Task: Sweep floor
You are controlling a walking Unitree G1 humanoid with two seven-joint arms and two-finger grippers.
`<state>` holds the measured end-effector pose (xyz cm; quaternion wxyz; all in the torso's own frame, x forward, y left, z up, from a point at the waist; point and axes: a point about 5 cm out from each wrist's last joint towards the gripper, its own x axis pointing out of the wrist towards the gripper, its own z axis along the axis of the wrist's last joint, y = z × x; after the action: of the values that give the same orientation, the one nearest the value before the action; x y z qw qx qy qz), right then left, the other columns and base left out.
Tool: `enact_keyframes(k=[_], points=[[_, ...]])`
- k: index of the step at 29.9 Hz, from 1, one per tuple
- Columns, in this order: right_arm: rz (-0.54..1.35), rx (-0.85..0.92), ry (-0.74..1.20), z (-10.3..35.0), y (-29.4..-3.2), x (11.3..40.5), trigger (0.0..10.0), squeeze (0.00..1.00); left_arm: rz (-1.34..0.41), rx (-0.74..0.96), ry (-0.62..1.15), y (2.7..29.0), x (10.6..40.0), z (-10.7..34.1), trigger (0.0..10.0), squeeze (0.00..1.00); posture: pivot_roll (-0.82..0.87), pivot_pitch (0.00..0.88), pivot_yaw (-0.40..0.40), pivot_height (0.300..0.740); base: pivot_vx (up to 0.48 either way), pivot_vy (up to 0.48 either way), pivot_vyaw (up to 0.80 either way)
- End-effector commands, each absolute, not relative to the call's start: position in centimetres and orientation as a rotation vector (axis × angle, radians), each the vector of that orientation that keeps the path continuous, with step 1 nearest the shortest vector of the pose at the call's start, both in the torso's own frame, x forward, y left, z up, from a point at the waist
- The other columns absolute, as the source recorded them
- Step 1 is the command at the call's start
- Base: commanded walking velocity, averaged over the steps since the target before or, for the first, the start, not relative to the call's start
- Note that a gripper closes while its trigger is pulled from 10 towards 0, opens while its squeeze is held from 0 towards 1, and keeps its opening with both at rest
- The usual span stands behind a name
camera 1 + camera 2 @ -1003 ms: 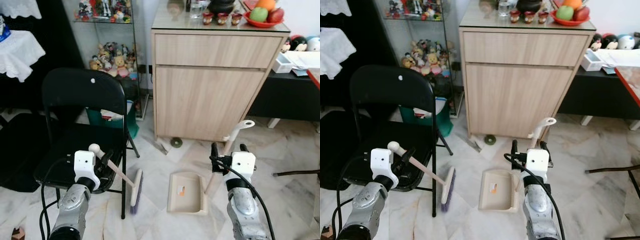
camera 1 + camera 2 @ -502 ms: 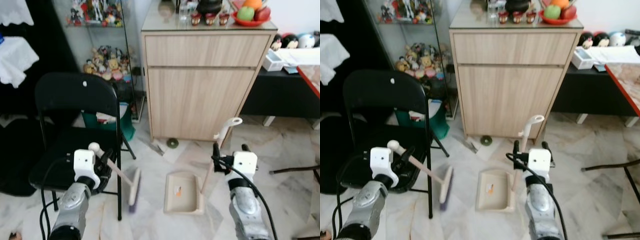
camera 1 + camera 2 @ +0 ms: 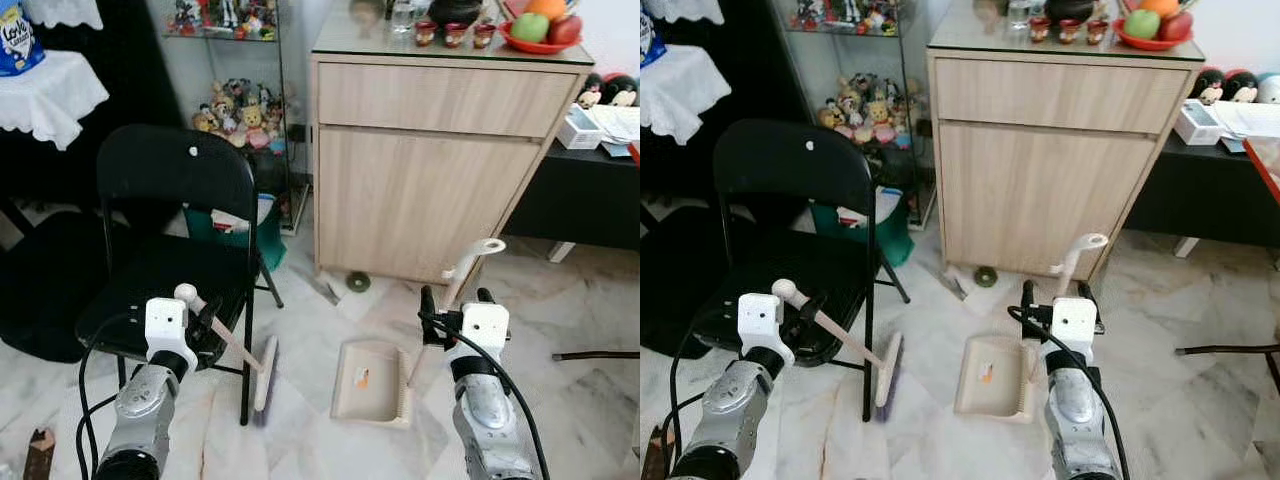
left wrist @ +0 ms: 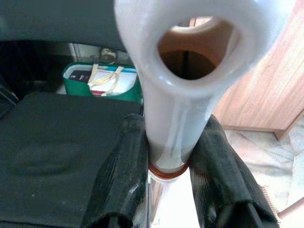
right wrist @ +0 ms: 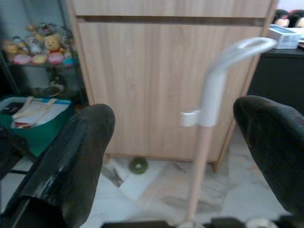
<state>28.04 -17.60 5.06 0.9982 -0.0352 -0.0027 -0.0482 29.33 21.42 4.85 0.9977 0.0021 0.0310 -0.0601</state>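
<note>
A short broom with a cream handle and a brush head slants down to the marble floor beside the chair's front leg. My left gripper is shut on the handle just below its ring end, one finger on each side. A beige dustpan lies flat on the floor, its long white handle rising toward the cabinet. My right gripper is open; the dustpan handle stands between its spread fingers, untouched.
A black folding chair stands at the left over the broom. A wooden cabinet is straight ahead, with a small round object at its foot. A green basket, a toy shelf and a dark desk ring the floor.
The whole picture has shifted with the camera. Both grippers, the broom and the dustpan stand as before relative to each other.
</note>
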Motion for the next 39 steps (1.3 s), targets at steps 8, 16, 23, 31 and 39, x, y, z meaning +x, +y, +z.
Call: enact_keyframes(k=[8, 16, 23, 31, 39], points=[[-0.094, -0.067, 0.009, 4.79, -17.61, 27.88, 10.0, 0.00, -0.124, 0.015, 0.053, 21.48, 29.47, 5.12, 10.0, 0.00, -0.07, 0.082, -0.008, 0.740, 0.120, 0.000, 0.00], [-0.090, -0.065, 0.010, 4.79, -17.51, 27.95, 10.0, 0.00, -0.124, 0.015, 0.054, 21.49, 29.48, 5.11, 10.0, 0.00, -0.07, 0.081, -0.010, 0.740, 0.240, 0.000, 0.00], [-0.088, -0.065, 0.010, 4.79, -17.46, 27.95, 10.0, 0.00, -0.124, 0.015, 0.053, 21.49, 29.48, 5.12, 10.0, 0.00, -0.07, 0.081, -0.010, 0.740, 0.244, 0.000, 0.00], [-0.086, -0.064, 0.010, 4.78, -17.40, 28.00, 10.0, 0.00, -0.123, 0.011, 0.049, 21.50, 29.53, 5.17, 10.0, 0.00, -0.07, 0.081, -0.010, 0.740, 0.000, 0.000, 0.00], [-0.082, -0.063, 0.011, 4.73, -17.36, 28.07, 10.0, 0.00, -0.122, 0.011, 0.051, 21.47, 29.59, 5.17, 10.0, 0.00, -0.07, 0.074, -0.010, 0.740, 0.000, 0.000, 0.00]])
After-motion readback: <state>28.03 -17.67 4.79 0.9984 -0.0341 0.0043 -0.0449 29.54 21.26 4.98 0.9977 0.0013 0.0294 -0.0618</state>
